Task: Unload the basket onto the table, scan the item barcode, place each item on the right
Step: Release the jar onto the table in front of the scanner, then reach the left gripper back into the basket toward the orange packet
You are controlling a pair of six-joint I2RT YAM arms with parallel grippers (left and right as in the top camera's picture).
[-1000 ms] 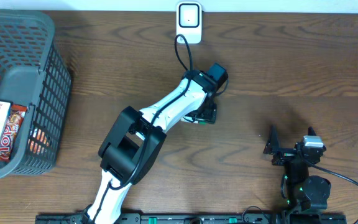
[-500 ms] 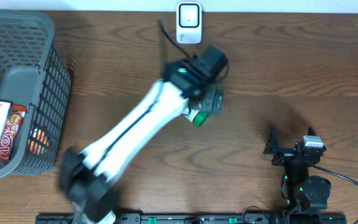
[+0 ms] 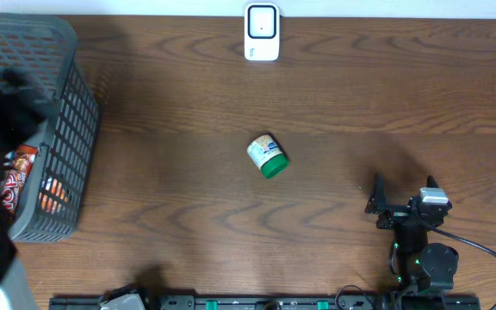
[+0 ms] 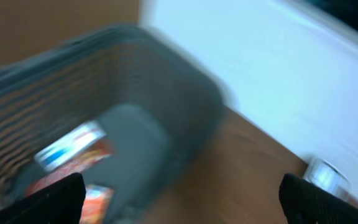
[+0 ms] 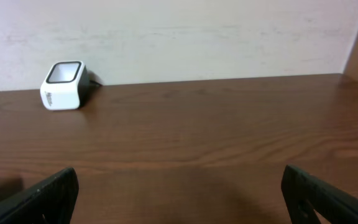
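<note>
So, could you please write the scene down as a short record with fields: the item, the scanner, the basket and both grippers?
item: jar with green cap, lying on its side mid-table, held by nothing
scanner: white scanner at the far edge, apart from the jar
basket: grey basket at the left end, packets inside
left gripper: open, empty, by the basket; view blurred
right gripper: open, empty, low at the near right
</note>
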